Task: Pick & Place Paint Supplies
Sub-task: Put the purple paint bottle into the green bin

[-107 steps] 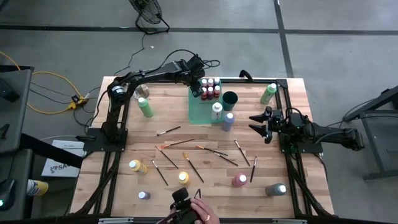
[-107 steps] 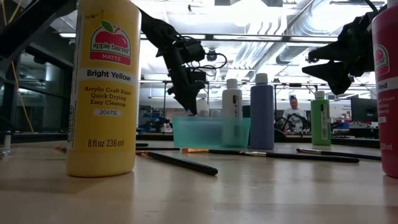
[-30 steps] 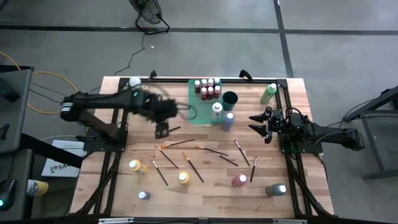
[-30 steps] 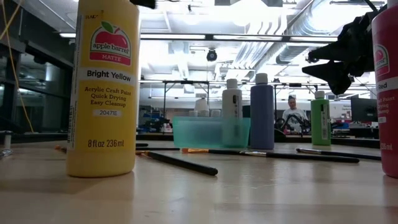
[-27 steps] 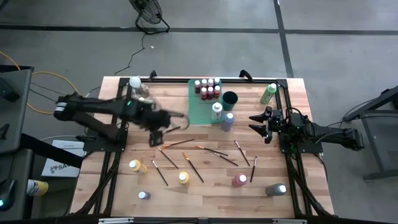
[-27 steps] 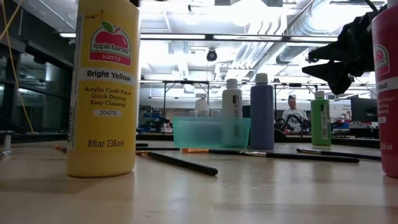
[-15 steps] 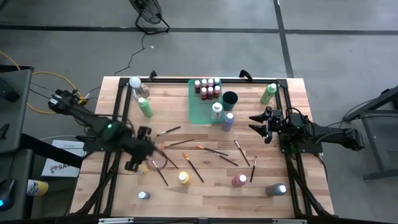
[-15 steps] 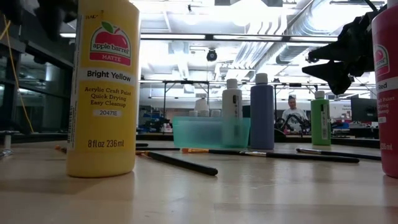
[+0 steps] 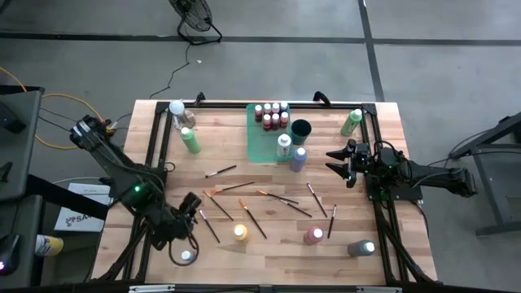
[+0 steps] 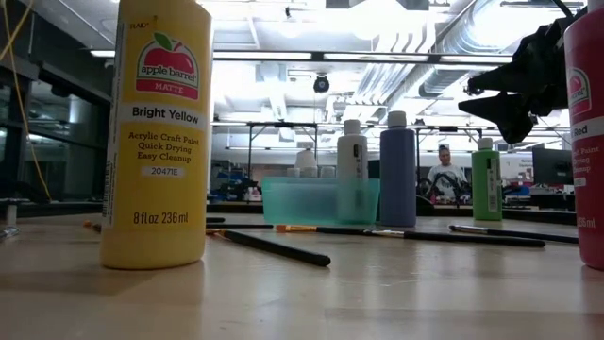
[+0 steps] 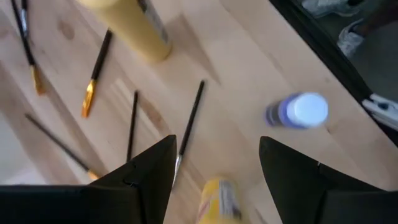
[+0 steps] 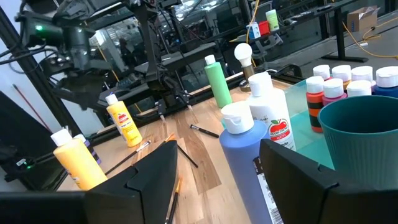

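Left gripper (image 9: 186, 213) is low over the near-left part of the table (image 9: 358, 187), fingers partly open and holding nothing. In its wrist view the open fingers (image 11: 144, 177) frame bare wood, a thin dark paintbrush (image 11: 189, 127) and the top of a yellow paint bottle (image 11: 219, 198). A purple bottle with a white cap (image 11: 298, 112) lies just beyond, and a second yellow bottle (image 11: 130, 25) stands farther off. From overhead the arm covers much of this corner, so I cannot tell exactly how close the fingers sit to the nearest bottle.

Right gripper (image 9: 335, 164) waits at the right edge of the table, fingers likewise apart and empty, pointed toward the green tray (image 9: 262, 140).

Tray contents: a cluster of small white-capped bottles (image 9: 272, 115) at its far end (reds and darker shades, as far as the overhead view allows). A dark green cup (image 9: 301, 129), a white bottle (image 9: 283, 145) and a blue-purple bottle (image 9: 299, 158) stand at the tray's right side.

Loose supplies on the wood: several paintbrushes (image 9: 277, 197) scattered across the middle, a green bottle (image 9: 190, 140) at the far left, another green bottle (image 9: 352, 122) at the far right, a pink bottle (image 9: 313, 236) and a grey bottle (image 9: 361, 247) near the front right.
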`<action>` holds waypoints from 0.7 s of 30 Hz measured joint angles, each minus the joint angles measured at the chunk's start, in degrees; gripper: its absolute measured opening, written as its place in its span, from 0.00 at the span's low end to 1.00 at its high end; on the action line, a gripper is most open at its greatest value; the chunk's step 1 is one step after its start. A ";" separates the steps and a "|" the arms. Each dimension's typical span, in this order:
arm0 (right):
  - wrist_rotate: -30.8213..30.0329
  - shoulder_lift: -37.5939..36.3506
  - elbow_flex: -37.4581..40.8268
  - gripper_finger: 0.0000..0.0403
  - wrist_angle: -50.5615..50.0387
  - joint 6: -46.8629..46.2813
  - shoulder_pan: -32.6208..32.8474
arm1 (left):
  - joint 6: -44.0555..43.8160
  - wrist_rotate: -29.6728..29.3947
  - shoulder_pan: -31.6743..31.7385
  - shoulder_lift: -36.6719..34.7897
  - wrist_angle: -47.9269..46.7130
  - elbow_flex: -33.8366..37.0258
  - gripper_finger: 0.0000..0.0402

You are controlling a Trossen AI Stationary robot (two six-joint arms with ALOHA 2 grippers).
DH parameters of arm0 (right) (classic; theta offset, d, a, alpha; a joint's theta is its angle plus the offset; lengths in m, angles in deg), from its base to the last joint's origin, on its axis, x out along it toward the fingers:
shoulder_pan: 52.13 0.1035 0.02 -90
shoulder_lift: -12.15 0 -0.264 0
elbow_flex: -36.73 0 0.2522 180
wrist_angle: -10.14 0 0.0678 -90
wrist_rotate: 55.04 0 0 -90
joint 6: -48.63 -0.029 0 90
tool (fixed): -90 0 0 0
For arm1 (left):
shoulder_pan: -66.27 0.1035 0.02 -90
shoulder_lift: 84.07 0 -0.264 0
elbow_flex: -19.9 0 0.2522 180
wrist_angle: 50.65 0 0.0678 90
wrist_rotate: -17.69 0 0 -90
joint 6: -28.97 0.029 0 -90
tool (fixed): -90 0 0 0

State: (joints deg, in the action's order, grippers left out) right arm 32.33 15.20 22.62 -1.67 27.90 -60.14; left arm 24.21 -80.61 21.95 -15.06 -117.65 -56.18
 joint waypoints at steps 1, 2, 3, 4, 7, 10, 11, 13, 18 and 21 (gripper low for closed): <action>0.00 0.00 0.01 0.55 0.00 0.00 0.02 | 0.01 0.04 -0.12 0.59 0.95 0.00 0.56; 0.00 0.01 -0.01 0.55 0.00 0.00 0.02 | 0.01 0.04 -0.11 1.05 1.68 0.00 0.56; 0.00 0.00 0.00 0.55 0.00 0.00 0.01 | 0.02 0.13 -0.08 1.48 2.42 0.00 0.56; 0.00 0.00 -0.01 0.55 0.00 0.00 0.02 | 0.02 0.51 -0.04 1.85 3.22 0.00 0.56; 0.00 0.00 0.01 0.55 0.00 0.00 0.00 | 0.02 0.96 -0.04 2.70 4.30 0.00 0.56; 0.00 0.00 0.01 0.55 0.00 0.00 0.02 | 0.47 1.15 -0.04 3.27 5.24 0.00 0.56; 0.00 0.00 0.01 0.55 0.00 0.00 0.02 | 0.52 1.17 -0.04 3.51 5.99 0.00 0.56; 0.00 0.00 0.01 0.55 -0.01 0.00 0.01 | 0.52 1.17 -0.04 4.06 7.22 -0.10 0.56; 0.00 0.00 0.01 0.55 -0.01 0.00 0.01 | 1.46 1.06 -1.38 6.99 6.84 -1.82 0.56; 0.00 0.01 0.01 0.55 0.00 0.00 0.01 | 1.88 1.12 -3.22 9.39 6.66 -2.66 0.56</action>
State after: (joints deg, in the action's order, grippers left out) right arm 32.33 15.21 22.63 -1.67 27.90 -60.13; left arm 26.09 -79.49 18.73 -5.67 -110.98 -58.85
